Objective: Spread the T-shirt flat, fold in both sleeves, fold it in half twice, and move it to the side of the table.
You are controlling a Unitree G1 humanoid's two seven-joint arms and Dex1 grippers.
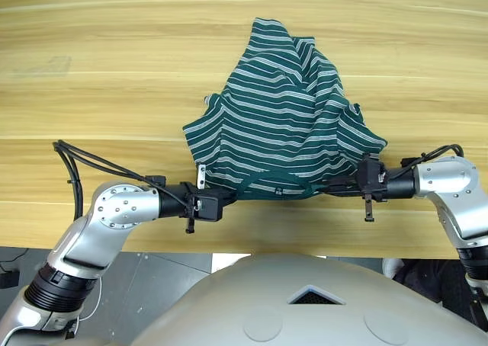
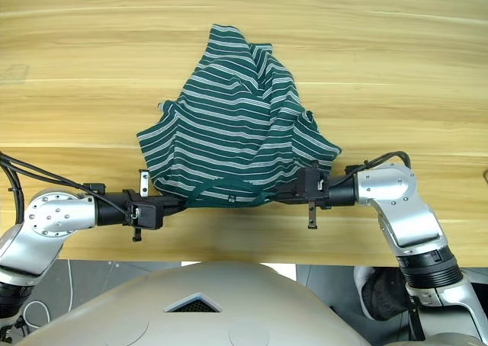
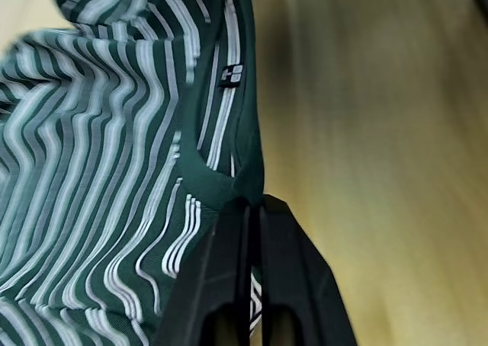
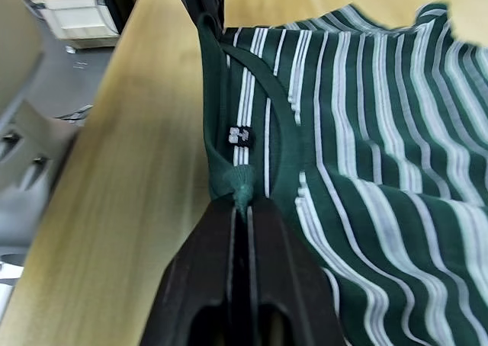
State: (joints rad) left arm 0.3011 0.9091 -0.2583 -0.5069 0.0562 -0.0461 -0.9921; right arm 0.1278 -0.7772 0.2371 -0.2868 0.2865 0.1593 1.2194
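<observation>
A dark green T-shirt with white stripes (image 1: 284, 125) lies bunched on the wooden table (image 1: 114, 72), its collar edge pulled taut toward the near edge. My left gripper (image 1: 229, 197) is shut on the collar's left end, the fabric pinched between its black fingers (image 3: 229, 270). My right gripper (image 1: 335, 184) is shut on the collar's right end, where a small knot of cloth (image 4: 240, 182) sticks out from its fingers (image 4: 217, 270). Between the two grippers the neckline (image 2: 229, 187) hangs in a shallow curve. The shirt's far part rises in a crumpled peak (image 2: 229, 45).
The table's near edge (image 1: 305, 248) runs just below both grippers, with grey floor (image 1: 152, 277) beyond it. Bare wood spreads to the left (image 2: 69, 94), right (image 2: 412, 79) and behind the shirt. Black cables (image 1: 84, 163) loop from the left arm.
</observation>
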